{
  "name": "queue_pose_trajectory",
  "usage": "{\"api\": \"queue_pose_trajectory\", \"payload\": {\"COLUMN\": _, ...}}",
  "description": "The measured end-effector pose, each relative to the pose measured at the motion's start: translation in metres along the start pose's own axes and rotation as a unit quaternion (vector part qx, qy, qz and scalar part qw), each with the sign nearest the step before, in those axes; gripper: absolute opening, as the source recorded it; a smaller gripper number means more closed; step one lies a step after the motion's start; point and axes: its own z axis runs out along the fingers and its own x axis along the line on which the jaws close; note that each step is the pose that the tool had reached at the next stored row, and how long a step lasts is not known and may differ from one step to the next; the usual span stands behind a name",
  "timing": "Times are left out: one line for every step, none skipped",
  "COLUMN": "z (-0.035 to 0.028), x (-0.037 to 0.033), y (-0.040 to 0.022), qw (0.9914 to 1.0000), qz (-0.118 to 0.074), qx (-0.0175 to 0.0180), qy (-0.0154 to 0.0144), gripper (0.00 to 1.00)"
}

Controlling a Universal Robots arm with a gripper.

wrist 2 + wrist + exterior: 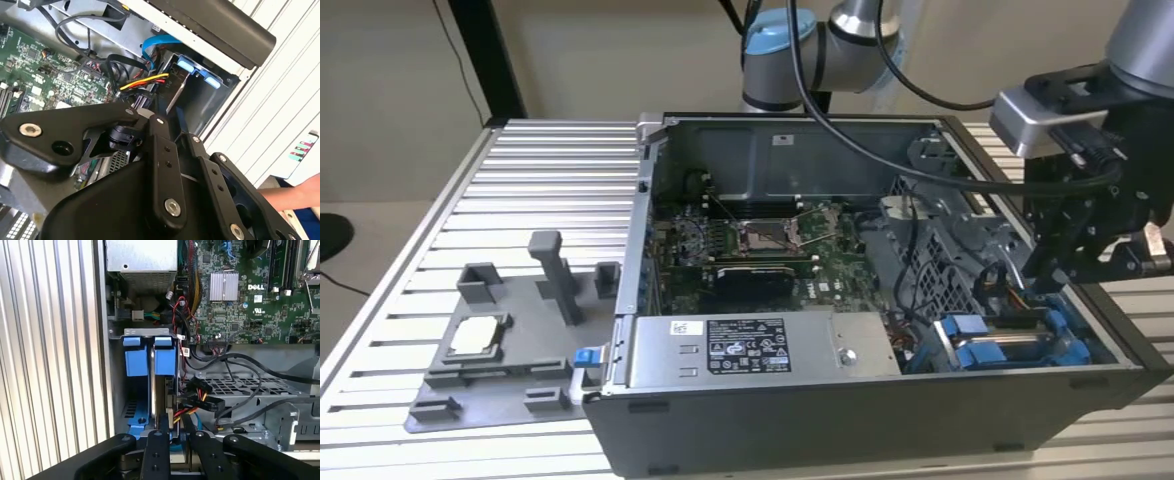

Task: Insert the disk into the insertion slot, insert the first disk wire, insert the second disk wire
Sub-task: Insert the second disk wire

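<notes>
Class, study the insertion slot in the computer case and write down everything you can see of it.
The insertion slot is a bay of grey metal in the corner of the open computer case, by the power supply. Two bright blue plastic tabs stand side by side at its mouth, with a blue rail showing deeper in. Yellow, red and black wires run just beside it. The claw hangs right at the bay.

No print is quoted; labels sit on the power supply [747,345].

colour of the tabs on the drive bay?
Bright blue tabs on the drive bay, clearest in the first wrist view.
</notes>
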Motion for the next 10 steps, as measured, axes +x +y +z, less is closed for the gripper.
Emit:
{"api": "queue_pose_trajectory", "payload": {"z": -0.0001, "x": 0.0, "y": 0.0, "qw": 1.0, "qz": 0.0, "qx": 0.0, "qy": 0.0001, "gripper": 1.0}}
{"api": "queue_pose_trajectory", "payload": {"z": 0.0, "x": 0.0, "y": 0.0, "qw": 1.0, "qz": 0.0, "qx": 0.0, "qy": 0.0001, "gripper": 1.0}}
{"api": "queue_pose_trajectory", "payload": {"z": -0.0001, "x": 0.0, "y": 0.0, "qw": 1.0, "qz": 0.0, "qx": 0.0, "qy": 0.0002, "gripper": 1.0}}
{"api": "queue_pose_trajectory", "payload": {"z": -0.0001, "x": 0.0, "y": 0.0, "qw": 1.0, "qz": 0.0, "qx": 0.0, "qy": 0.0002, "gripper": 1.0}}
{"api": "queue_pose_trajectory", "payload": {"z": -0.0001, "x": 0.0, "y": 0.0, "qw": 1.0, "qz": 0.0, "qx": 0.0, "qy": 0.0002, "gripper": 1.0}}
{"api": "queue_pose_trajectory", "payload": {"z": -0.0001, "x": 0.0, "y": 0.0, "qw": 1.0, "qz": 0.0, "qx": 0.0, "qy": 0.0002, "gripper": 1.0}}
{"api": "queue_pose_trajectory", "payload": {"z": -0.0001, "x": 0.0, "y": 0.0, "qw": 1.0, "qz": 0.0, "qx": 0.0, "qy": 0.0003, "gripper": 1.0}}
{"api": "queue_pose_trajectory", "payload": {"z": -0.0001, "x": 0.0, "y": 0.0, "qw": 1.0, "qz": 0.0, "qx": 0.0, "qy": 0.0003, "gripper": 1.0}}
{"api": "queue_pose_trajectory", "payload": {"z": -0.0001, "x": 0.0, "y": 0.0, "qw": 1.0, "qz": 0.0, "qx": 0.0, "qy": 0.0003, "gripper": 1.0}}
{"api": "queue_pose_trajectory", "payload": {"z": -0.0001, "x": 0.0, "y": 0.0, "qw": 1.0, "qz": 0.0, "qx": 0.0, "qy": 0.0003, "gripper": 1.0}}
